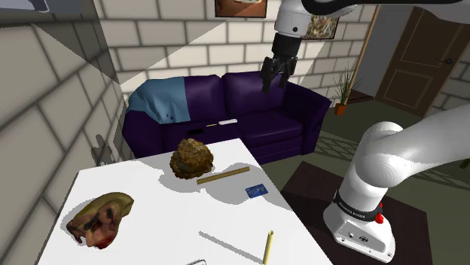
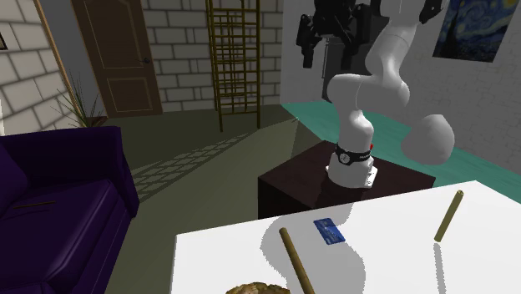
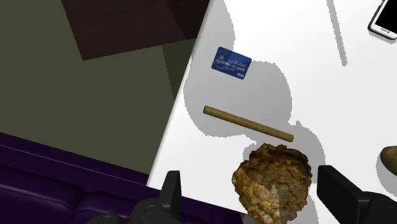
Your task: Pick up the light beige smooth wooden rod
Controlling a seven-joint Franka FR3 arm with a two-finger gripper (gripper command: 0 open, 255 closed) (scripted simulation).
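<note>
Tool hangs open, high over the worktop — a brown lump beneath it, the pale rod well apart.

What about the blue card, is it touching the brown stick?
No, the blue card lies apart from the brown stick, with bare white table between them.

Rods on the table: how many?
2: a darker brown rod between the lumpy brown object and the blue card; a light beige rod alone toward the shoulder view's bottom edge.
</note>
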